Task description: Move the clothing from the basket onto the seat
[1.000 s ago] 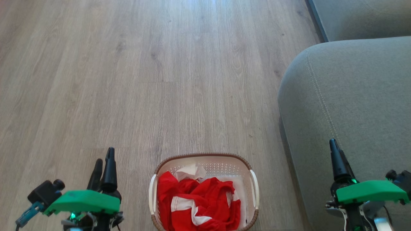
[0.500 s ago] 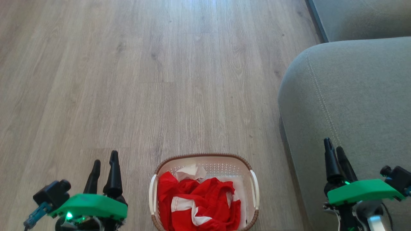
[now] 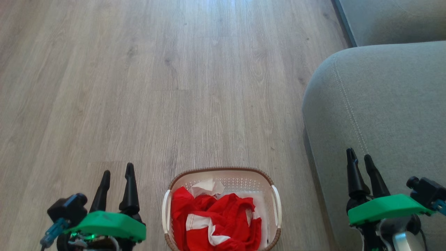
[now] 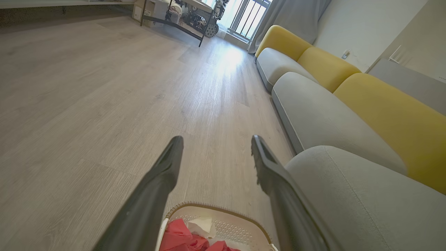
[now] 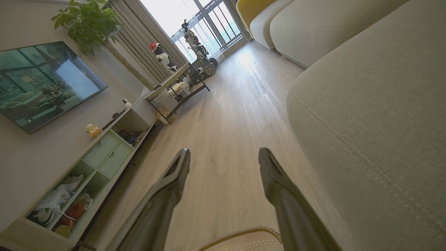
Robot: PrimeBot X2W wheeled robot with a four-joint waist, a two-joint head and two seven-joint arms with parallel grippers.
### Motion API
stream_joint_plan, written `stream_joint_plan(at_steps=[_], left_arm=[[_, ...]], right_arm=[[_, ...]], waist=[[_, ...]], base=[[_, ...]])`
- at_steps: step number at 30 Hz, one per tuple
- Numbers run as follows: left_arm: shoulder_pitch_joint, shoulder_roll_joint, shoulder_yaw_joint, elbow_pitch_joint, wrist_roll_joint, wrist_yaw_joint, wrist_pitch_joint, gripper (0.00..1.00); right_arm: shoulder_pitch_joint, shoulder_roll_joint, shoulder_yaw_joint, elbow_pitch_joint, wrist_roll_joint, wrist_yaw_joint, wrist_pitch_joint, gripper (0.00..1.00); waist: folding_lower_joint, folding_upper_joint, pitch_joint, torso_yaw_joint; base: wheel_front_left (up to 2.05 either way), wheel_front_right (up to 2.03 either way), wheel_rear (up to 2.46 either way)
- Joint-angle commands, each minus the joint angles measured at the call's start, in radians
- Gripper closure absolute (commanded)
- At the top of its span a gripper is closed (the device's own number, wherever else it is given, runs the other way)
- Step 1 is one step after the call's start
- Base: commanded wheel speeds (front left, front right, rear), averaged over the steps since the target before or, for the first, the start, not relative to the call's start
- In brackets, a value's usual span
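A: Closest to cam first. Grippers?
B: Left gripper [image 3: 117, 169] sits low, L of the basket [image 3: 219, 170]. Fingers spread w/ a clear gap, nothing between them. Right gripper [image 3: 359, 154] is at the R by the seat [image 3: 383, 104]; over its front or just beside, can't tell. Fingers apart too, empty. Both wrist views show floor between the fingers.
A: Why parted?
B: Prob. ready for cloth. Soft stuff needs a wide mouth to bite a fold.
A: Clothing?
B: The clothing [image 3: 216, 216] is all in the basket, a red heap w/ white bands, bunched toward the L and middle. A crumpled white piece [image 3: 207, 186] lies at the far end, touching the red. Nothing on the seat, so I'd say the task is at its start.
A: Basket spot?
B: On the wood floor [image 3: 174, 87], between the two grippers, near the seat's front. Short carry to the R, prob. why it stands there.
A: Further out?
B: Seat runs up the R side, pale seam [image 3: 346, 104] along its rounded edge, a second cushion [image 3: 393, 21] beyond. Yellow backrests [image 4: 383, 104] behind, TV [image 5: 45, 80] on the L wall, window [image 5: 209, 24] at the far end.
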Motion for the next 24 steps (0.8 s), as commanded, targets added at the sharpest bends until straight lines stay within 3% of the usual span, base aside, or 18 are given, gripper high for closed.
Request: stream_joint_plan(at_steps=[1, 24], left_arm=[[-0.016, 0.014, 0.011, -0.043, 0.040, 0.007, -0.016, 0.00], [0.009, 0.010, -0.004, -0.053, 0.292, 0.040, -0.083, 0.00]], right_arm=[[-0.022, -0.011, 0.023, -0.044, -0.035, 0.000, -0.019, 0.00], [-0.024, -0.013, 0.055, -0.063, -0.290, 0.000, -0.087, 0.00]], waist=[[0.0000, 0.0000, 0.000, 0.000], [0.0000, 0.0000, -0.002, 0.004]], base=[[0.00, 0.00, 0.00], [0.00, 0.00, 0.00]])
